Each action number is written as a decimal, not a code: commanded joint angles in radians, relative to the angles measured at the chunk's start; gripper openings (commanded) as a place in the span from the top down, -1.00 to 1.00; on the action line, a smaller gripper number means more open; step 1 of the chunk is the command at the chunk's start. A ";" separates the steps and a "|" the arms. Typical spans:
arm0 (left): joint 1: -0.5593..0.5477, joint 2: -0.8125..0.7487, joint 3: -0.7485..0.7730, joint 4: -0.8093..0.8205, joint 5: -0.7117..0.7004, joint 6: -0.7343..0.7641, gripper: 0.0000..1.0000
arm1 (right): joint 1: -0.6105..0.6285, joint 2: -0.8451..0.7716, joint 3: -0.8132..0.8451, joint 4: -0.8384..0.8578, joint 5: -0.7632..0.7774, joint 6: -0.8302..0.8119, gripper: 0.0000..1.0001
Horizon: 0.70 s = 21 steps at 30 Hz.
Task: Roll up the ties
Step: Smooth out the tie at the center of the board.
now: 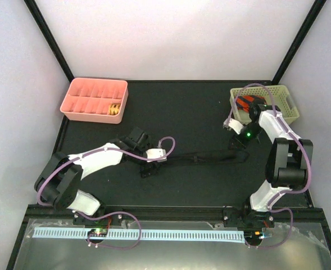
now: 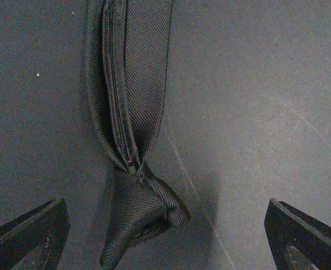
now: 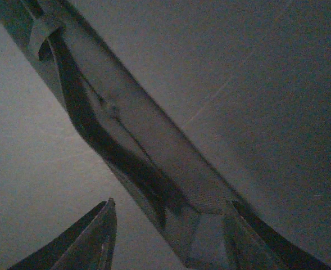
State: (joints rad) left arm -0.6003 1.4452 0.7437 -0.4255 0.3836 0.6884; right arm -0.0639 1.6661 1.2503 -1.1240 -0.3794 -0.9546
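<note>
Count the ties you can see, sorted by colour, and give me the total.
Black tie: 1
Red-and-black striped tie: 1
Yellow-orange tie: 1
Total: 3

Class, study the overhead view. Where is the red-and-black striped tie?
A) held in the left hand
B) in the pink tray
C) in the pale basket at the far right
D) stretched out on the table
C: the striped tie lies inside the pale basket; the stretched-out one is the black tie.
</note>
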 commanded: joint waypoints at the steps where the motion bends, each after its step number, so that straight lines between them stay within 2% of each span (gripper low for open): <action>1: -0.020 0.027 0.060 0.032 -0.014 -0.012 -0.94 | -0.003 0.050 -0.073 0.029 -0.009 -0.043 0.03; 4: -0.030 0.040 0.063 0.037 -0.026 -0.012 -0.93 | -0.003 0.079 -0.110 0.076 -0.017 -0.034 0.08; 14: -0.031 0.052 0.051 0.037 -0.076 -0.026 -0.91 | -0.004 0.164 -0.149 0.216 0.077 0.042 0.69; 21: -0.029 0.055 0.040 0.045 -0.106 -0.026 -0.90 | -0.004 0.114 -0.191 0.257 0.124 0.051 0.72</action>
State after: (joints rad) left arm -0.6243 1.4887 0.7719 -0.3988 0.3088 0.6697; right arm -0.0639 1.8130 1.0824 -0.9222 -0.3126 -0.9157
